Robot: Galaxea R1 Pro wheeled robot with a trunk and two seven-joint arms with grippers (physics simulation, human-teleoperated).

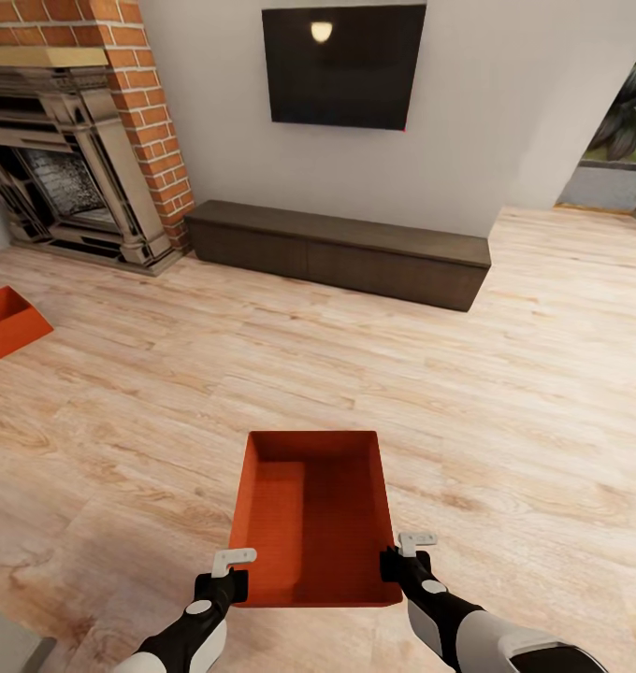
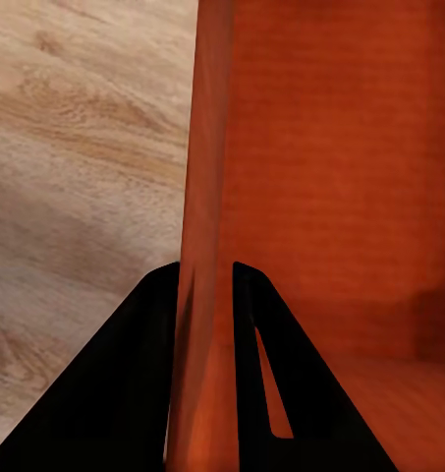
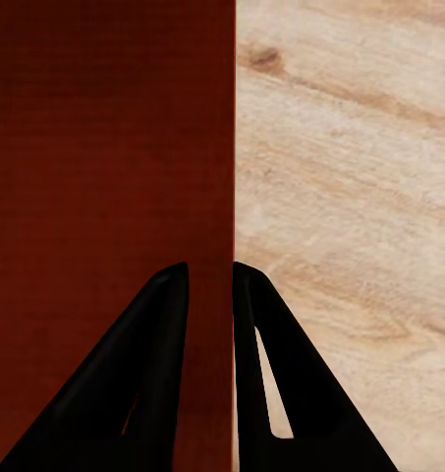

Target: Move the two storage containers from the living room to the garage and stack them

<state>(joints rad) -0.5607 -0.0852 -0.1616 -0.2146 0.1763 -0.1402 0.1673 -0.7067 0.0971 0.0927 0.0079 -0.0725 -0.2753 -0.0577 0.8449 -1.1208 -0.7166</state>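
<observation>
A red-orange open-top storage container [image 1: 313, 509] hangs in front of me over the light wood-plank floor, held by both arms. My left gripper [image 1: 232, 584] is shut on its left wall near the front corner, and my right gripper [image 1: 393, 564] is shut on its right wall. In the left wrist view the black fingers [image 2: 143, 374] pinch the thin orange wall [image 2: 207, 246]. The right wrist view shows the same grip on the other wall [image 3: 212, 295] by its fingers [image 3: 261, 364]. A second alike container [image 1: 5, 322] lies on the floor at the far left, partly cut off.
A brick fireplace [image 1: 75, 150] stands at the back left. A long dark low cabinet [image 1: 337, 250] runs along the white wall under a black TV [image 1: 344, 65]. An opening shows at the far right [image 1: 617, 140]. A grey edge [image 1: 9, 645] sits at the lower left.
</observation>
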